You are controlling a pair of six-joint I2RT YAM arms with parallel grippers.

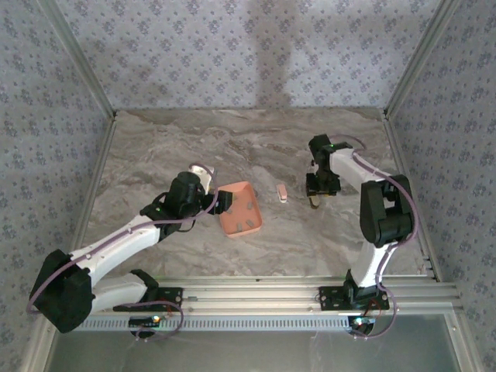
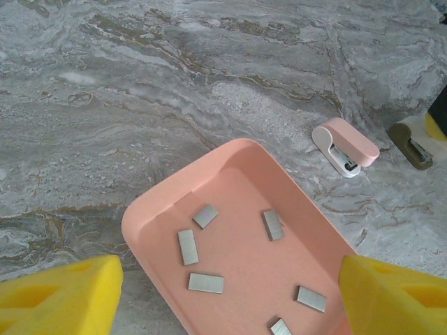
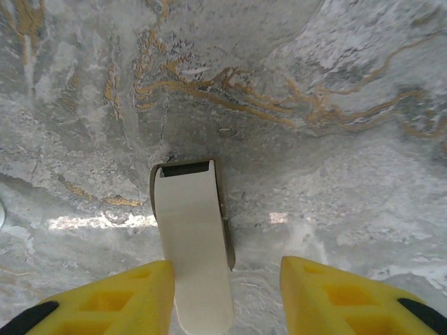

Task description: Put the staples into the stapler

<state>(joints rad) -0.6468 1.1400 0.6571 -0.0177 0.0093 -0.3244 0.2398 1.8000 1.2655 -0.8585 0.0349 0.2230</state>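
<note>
- The left gripper has its yellow fingers spread wide and clamps nothing. It hangs over one end of the salmon tray.
- The staples are six small grey strips. They lie loose on the tray floor between and just ahead of those fingers, apart from one another.
- The stapler lies on the marble table past the tray's far corner. It is ahead of the left gripper, toward the right arm's side, near the tray but not touching it.
- The right gripper is also spread, with a cream-topped metal piece lying flat on the table between its fingers. The piece is close against one finger, with a clear gap to the other.
- In the top view the stapler lies near the right gripper, between it and the tray.
</note>
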